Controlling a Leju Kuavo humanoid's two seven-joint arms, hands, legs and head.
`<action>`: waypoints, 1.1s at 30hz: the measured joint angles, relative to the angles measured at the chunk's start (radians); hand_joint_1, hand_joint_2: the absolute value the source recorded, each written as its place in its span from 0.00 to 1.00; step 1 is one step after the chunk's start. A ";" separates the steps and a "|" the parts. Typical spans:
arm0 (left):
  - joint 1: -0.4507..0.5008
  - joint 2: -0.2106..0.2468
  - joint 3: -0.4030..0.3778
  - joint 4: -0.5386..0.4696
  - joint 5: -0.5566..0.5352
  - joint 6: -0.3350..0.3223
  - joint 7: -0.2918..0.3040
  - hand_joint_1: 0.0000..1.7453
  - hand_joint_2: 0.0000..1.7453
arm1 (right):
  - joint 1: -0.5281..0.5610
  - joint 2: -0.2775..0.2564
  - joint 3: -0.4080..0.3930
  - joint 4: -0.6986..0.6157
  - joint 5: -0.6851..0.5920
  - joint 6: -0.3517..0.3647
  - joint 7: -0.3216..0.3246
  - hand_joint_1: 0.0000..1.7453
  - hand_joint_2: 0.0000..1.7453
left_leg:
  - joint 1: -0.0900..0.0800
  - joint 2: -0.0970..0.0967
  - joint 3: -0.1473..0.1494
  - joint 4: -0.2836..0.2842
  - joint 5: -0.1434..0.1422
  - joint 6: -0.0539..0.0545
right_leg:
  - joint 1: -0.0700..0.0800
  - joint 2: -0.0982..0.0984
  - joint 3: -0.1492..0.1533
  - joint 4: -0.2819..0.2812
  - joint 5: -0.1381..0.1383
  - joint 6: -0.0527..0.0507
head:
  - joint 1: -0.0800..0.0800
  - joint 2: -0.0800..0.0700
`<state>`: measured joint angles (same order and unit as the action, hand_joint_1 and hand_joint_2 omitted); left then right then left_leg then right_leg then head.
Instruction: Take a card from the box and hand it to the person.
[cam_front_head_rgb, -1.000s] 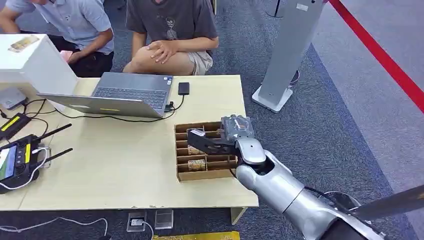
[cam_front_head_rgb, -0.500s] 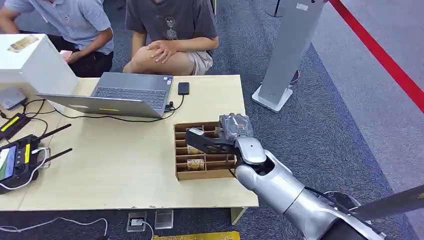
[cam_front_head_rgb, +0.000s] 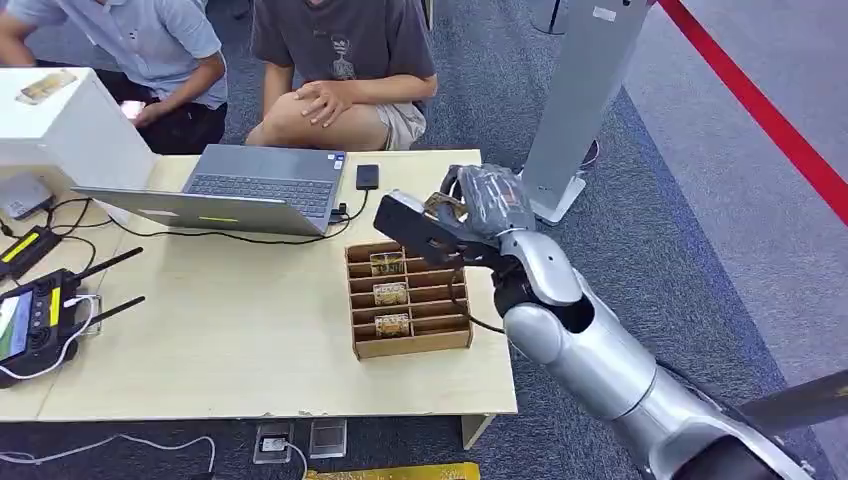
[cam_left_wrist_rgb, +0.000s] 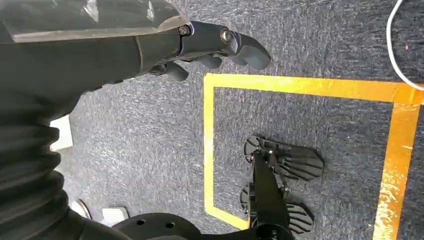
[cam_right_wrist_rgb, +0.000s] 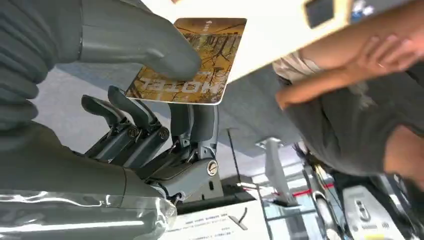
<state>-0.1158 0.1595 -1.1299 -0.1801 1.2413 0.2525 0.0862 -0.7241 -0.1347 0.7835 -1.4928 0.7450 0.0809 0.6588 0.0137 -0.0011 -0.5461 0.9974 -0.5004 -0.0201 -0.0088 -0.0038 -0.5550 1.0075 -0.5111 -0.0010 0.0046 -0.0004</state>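
Card (cam_right_wrist_rgb: 192, 55) | now out of box (cam_front_head_rgb: 408, 345), lifted | R hand (cam_front_head_rgb: 470, 215) pinching it | L hand (cam_left_wrist_rgb: 210, 47) empty, hanging | next: pass to person (cam_front_head_rgb: 345, 60)

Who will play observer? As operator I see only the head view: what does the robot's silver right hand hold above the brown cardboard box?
Observer: A rectangular golden-brown card; the right wrist view shows the word MOTEL printed on it.
Operator: How does the right hand grip it?
Observer: Its grey thumb presses on the card's printed face, with the dark fingers behind the card.
Operator: And the left hand?
Observer: It hangs over dark carpet marked with yellow tape, holding nothing.
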 joint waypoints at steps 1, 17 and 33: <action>0.000 0.000 0.000 0.000 0.000 0.000 -0.001 0.00 1.00 | -0.005 -0.005 -0.003 -0.017 -0.009 0.001 -0.001 1.00 1.00 | 0.000 0.000 0.000 0.000 0.000 0.000 | 0.000 0.000 0.000 0.000 0.000 0.000 | 0.000 0.000; -0.010 0.000 -0.002 0.000 -0.072 -0.038 -0.069 0.00 1.00 | -0.267 0.189 0.039 0.548 -0.099 -0.102 -0.493 1.00 1.00 | 0.000 -0.002 -0.004 0.000 0.001 -0.001 | 0.000 -0.002 -0.002 0.002 0.000 0.000 | 0.002 0.000; -0.013 0.008 -0.006 0.000 -0.080 -0.053 -0.077 0.00 1.00 | -0.421 0.323 0.103 1.019 0.048 -0.195 -0.479 1.00 1.00 | 0.000 -0.001 -0.003 0.000 0.001 -0.001 | 0.000 -0.001 -0.002 0.001 0.000 0.000 | -0.001 0.000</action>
<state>-0.1285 0.1671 -1.1357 -0.1801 1.1612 0.1999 0.0095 -1.1453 0.1888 0.8865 -0.4742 0.7935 -0.1140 0.1800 0.0138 -0.0018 -0.5490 0.9974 -0.4992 -0.0206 -0.0087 -0.0052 -0.5567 1.0088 -0.5111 -0.0011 0.0038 -0.0004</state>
